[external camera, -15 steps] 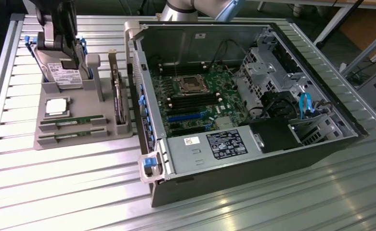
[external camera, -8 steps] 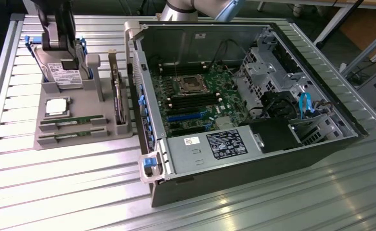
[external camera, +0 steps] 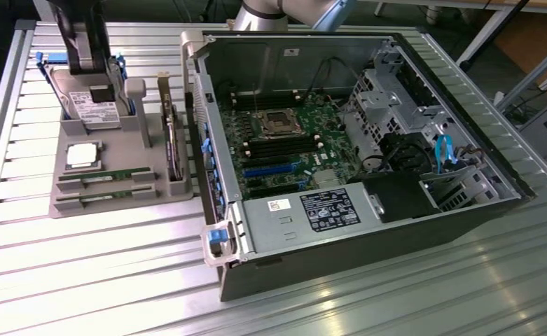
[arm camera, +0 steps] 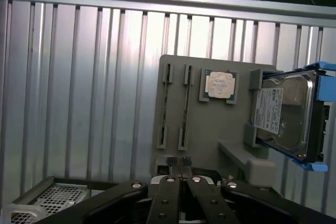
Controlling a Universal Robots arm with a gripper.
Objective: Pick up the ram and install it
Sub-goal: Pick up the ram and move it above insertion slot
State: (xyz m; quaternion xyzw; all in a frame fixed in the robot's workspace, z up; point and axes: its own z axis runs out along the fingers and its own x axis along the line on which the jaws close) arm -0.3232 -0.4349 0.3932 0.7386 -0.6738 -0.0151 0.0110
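Note:
Two green ram sticks stand on edge in slots of a grey holder tray (external camera: 114,210): one ram (external camera: 105,175) lies just behind the other ram (external camera: 105,198). In the wrist view they appear as thin strips, one ram (arm camera: 166,106) beside the other ram (arm camera: 184,106). My gripper (external camera: 86,59) hangs high over the tray's far end, above the hard drive, well apart from the sticks. Its fingers (arm camera: 173,174) are pressed together with nothing between them. The open computer case (external camera: 367,231) shows the motherboard's black memory slots (external camera: 271,148).
On the same tray sit a square silver CPU (external camera: 82,155) and a grey hard drive with blue rails (external camera: 91,105). A long card (external camera: 172,143) stands between tray and case. The case wall (external camera: 198,140) rises beside the tray. The ribbed metal table (external camera: 96,280) lies around them.

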